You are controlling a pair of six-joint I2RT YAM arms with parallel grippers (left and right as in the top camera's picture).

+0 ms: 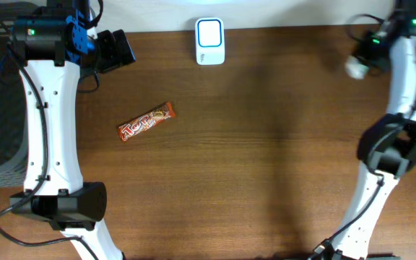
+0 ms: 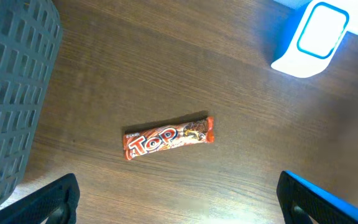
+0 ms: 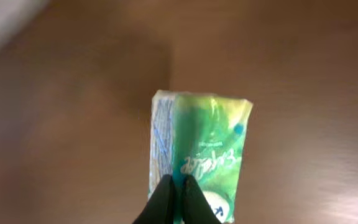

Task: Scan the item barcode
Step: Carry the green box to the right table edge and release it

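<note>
Presently, the green packet is pinched by its lower edge in the right gripper, at the upper right of the overhead view, well apart from the scanner. By so thin a hold it could be twisted or dropped. The left gripper is spread wide, empty.

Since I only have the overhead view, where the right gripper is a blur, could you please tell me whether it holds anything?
Observer: Yes, the right gripper is shut on a green packet, pinching one end.
Operator: Does its barcode show?
Observer: None that I can make out; only blurred print on green and white.
Operator: And the left gripper?
Observer: The left gripper is open, with the Top bar lying ahead of it.
</note>
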